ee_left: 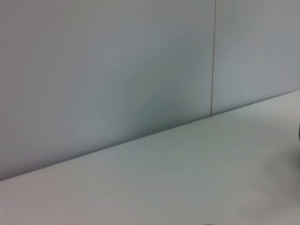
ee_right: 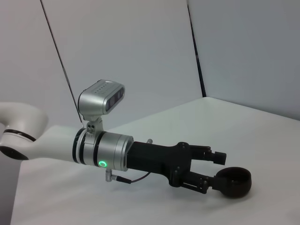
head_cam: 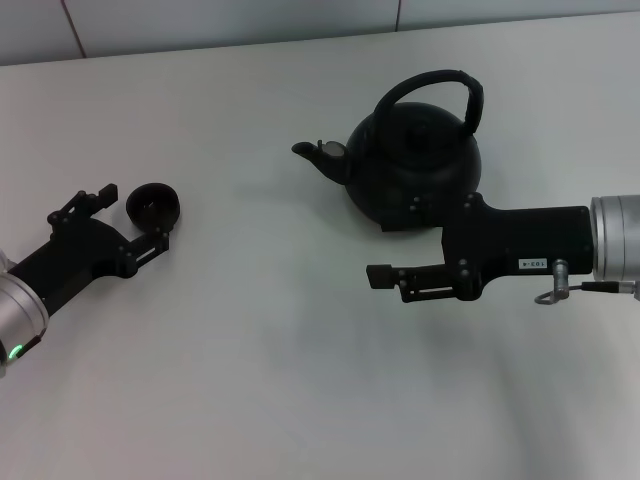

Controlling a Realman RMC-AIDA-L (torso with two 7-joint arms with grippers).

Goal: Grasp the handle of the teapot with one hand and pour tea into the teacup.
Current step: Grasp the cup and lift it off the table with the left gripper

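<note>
The black teapot [head_cam: 415,165] stands upright at the back centre-right of the table, its spout [head_cam: 312,152] pointing to the left. Its arched handle [head_cam: 445,85] stands free over the top. My right gripper [head_cam: 388,250] is open, raised in front of the teapot and pointing left; its far finger covers part of the pot in the head view, away from the handle. The small black teacup [head_cam: 153,203] stands at the left between the fingertips of my open left gripper [head_cam: 130,217]. The right wrist view shows the teacup [ee_right: 232,182] and left gripper [ee_right: 210,169] too. No tea shows.
The white table [head_cam: 300,380] meets a tiled wall [head_cam: 230,20] at the back. The left wrist view shows only the wall [ee_left: 117,70] and bare table [ee_left: 187,178].
</note>
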